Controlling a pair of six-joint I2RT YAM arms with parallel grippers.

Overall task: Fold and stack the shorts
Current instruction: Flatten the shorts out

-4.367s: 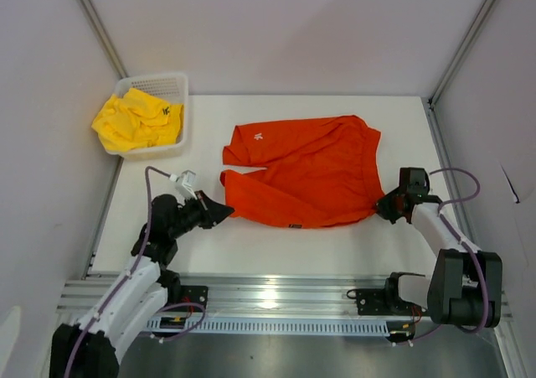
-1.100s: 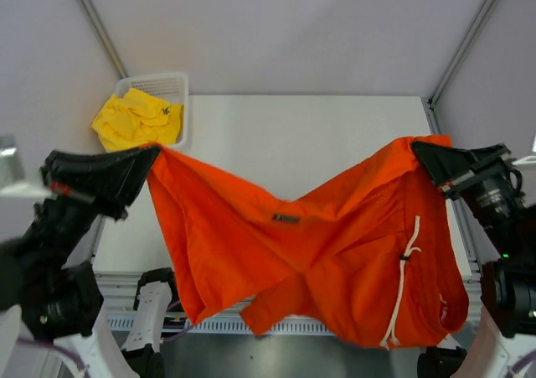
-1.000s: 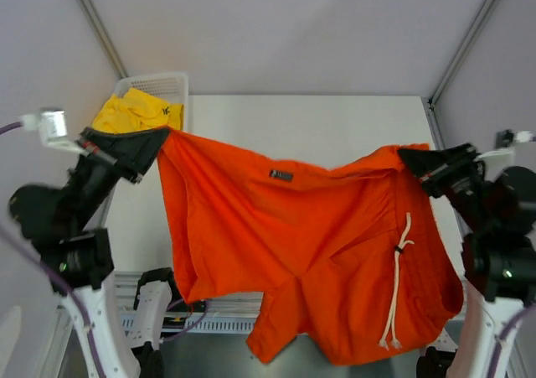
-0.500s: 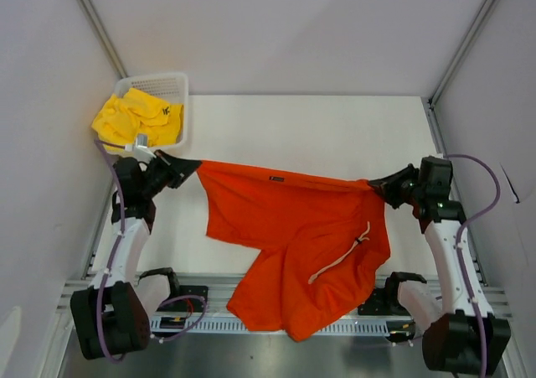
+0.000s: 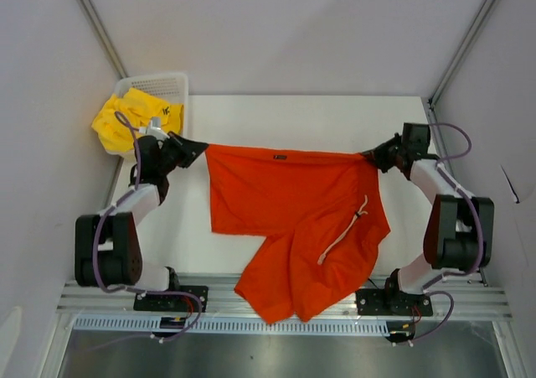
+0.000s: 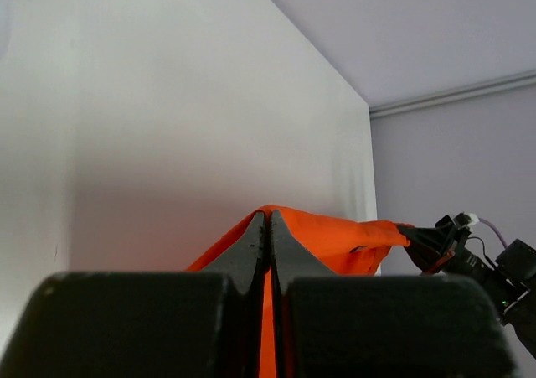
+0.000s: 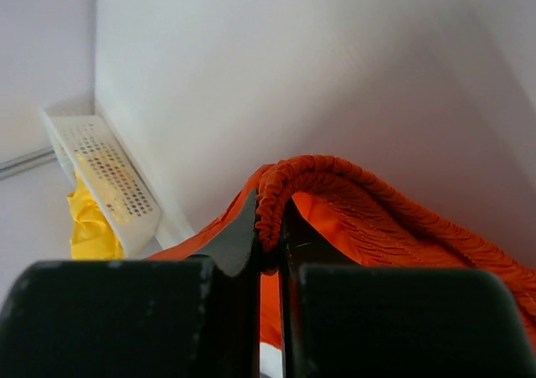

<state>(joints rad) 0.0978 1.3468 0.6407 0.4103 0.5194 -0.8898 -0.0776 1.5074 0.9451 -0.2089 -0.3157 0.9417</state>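
The orange-red shorts (image 5: pixel 289 214) lie spread on the white table (image 5: pixel 301 122), stretched taut along their far edge between both grippers, a white drawstring (image 5: pixel 343 235) across them. One leg hangs over the near table edge. My left gripper (image 5: pixel 199 147) is shut on the left corner, seen in the left wrist view (image 6: pixel 269 219). My right gripper (image 5: pixel 368 154) is shut on the elastic waistband, seen in the right wrist view (image 7: pixel 270 219). The yellow shorts (image 5: pixel 134 120) with a black logo lie bunched in the basket.
The white mesh basket (image 5: pixel 167 89) stands at the far left corner, also in the right wrist view (image 7: pixel 105 173). Grey walls enclose the table on three sides. A metal rail (image 5: pixel 276 311) runs along the near edge.
Both grippers carried the orange-red shorts from high above down to the table and then farther back. The shorts now lie flatter and stretched. Both grips held.
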